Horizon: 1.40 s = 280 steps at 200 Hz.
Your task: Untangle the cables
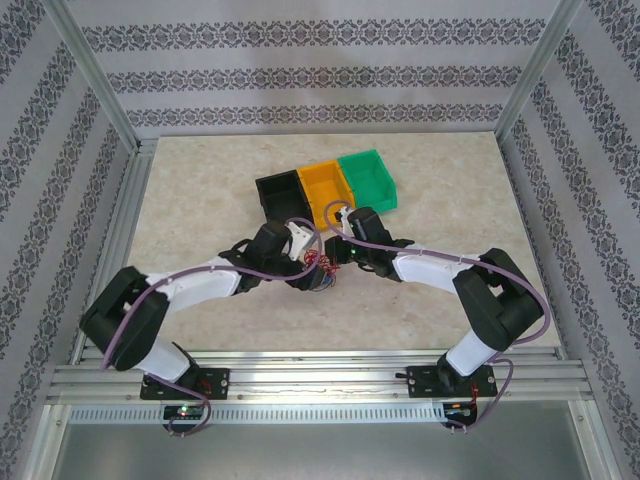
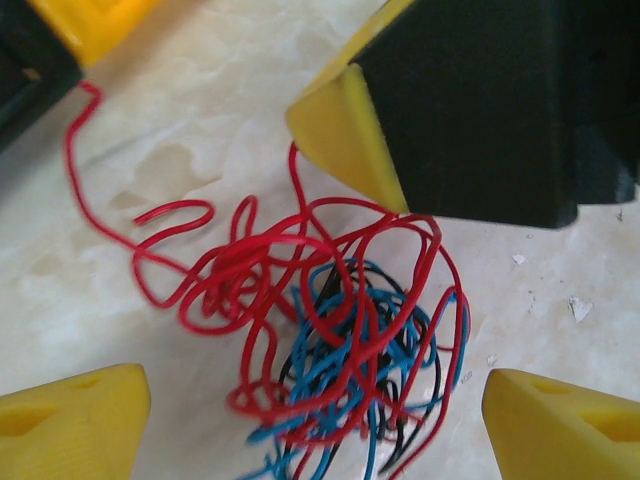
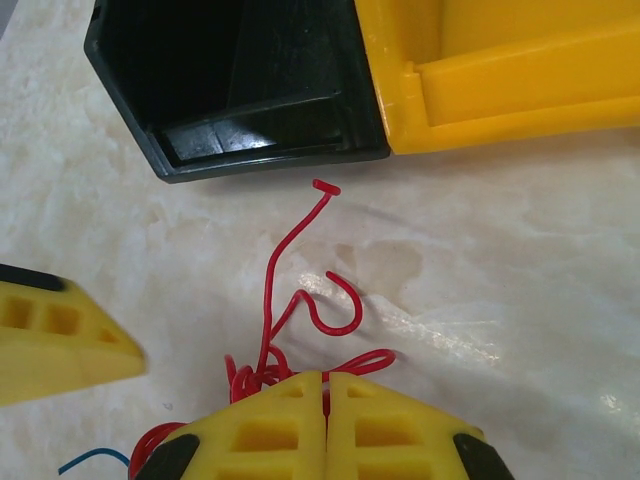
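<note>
Cables (image 1: 318, 272) lie in a small knot of red, blue and dark wire on the surface (image 1: 200, 200), just in front of a row of three bins and between the two tools. In the left wrist view the knot (image 2: 340, 340) has red loops on the outside and blue and dark strands bunched at its core. One long red end trails off towards the black bin (image 2: 20, 70) and the yellow bin (image 2: 95, 25).

The left tool (image 2: 315, 430) is spread wide, one yellow finger on each side of the knot. Neither finger visibly touches a wire. From above, the left tool (image 1: 305, 262) sits just left of the knot.

The right tool (image 3: 325, 420) has its fingers pressed together, and red strands (image 3: 290, 300) come out from between them. It pinches the red wire at the upper edge of the knot. Seen from the left wrist, the right tool (image 2: 360, 140) comes in from the upper right with its tip in the red loops. From above, the right tool (image 1: 335, 255) is just right of the knot.

A loose red end curls on bare surface (image 3: 520, 260) close to the black bin (image 3: 250, 90), apart from it. The yellow bin (image 3: 500, 70) touches that bin's side. In the top view the black bin (image 1: 278, 190), yellow bin (image 1: 325, 185) and green bin (image 1: 368, 180) stand side by side, close behind both tools.
</note>
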Each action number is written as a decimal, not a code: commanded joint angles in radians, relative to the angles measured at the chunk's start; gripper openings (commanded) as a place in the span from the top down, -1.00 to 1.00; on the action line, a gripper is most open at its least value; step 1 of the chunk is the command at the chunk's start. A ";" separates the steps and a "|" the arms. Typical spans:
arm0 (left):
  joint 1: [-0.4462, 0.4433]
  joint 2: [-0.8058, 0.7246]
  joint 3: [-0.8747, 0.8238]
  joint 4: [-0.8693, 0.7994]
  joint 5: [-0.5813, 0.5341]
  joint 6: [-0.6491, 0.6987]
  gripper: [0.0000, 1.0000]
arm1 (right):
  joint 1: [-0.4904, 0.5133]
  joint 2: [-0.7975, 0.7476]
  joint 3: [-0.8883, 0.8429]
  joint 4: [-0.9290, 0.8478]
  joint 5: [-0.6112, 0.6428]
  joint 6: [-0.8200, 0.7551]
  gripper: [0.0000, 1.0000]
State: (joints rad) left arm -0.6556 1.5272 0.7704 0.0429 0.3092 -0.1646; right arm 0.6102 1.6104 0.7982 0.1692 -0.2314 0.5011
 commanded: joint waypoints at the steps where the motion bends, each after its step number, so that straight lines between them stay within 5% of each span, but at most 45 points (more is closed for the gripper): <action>1: -0.015 0.069 0.025 0.097 0.039 0.027 -0.71 | -0.017 -0.022 -0.016 0.039 -0.020 0.051 1.00; 50: -0.013 0.201 0.055 0.137 0.018 0.008 -0.10 | -0.061 -0.062 -0.065 0.069 0.046 0.139 1.00; 118: 0.009 0.249 0.010 0.222 -0.156 -0.097 1.00 | -0.167 -0.236 -0.240 0.025 0.385 0.343 1.00; 167: 0.055 0.189 -0.061 0.271 -0.245 -0.196 1.00 | -0.317 -0.413 -0.358 -0.091 0.511 0.468 1.00; 233: 0.094 0.152 -0.077 0.164 -0.395 -0.252 1.00 | -0.592 -0.624 -0.438 -0.192 0.479 0.495 1.00; 280: 0.082 0.138 -0.112 0.291 -0.167 -0.151 1.00 | -0.602 -0.671 -0.347 -0.178 0.375 0.291 1.00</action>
State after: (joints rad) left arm -0.5739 1.6798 0.6987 0.3153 0.0151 -0.3748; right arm 0.0021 0.9630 0.3836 -0.0059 0.2050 0.9142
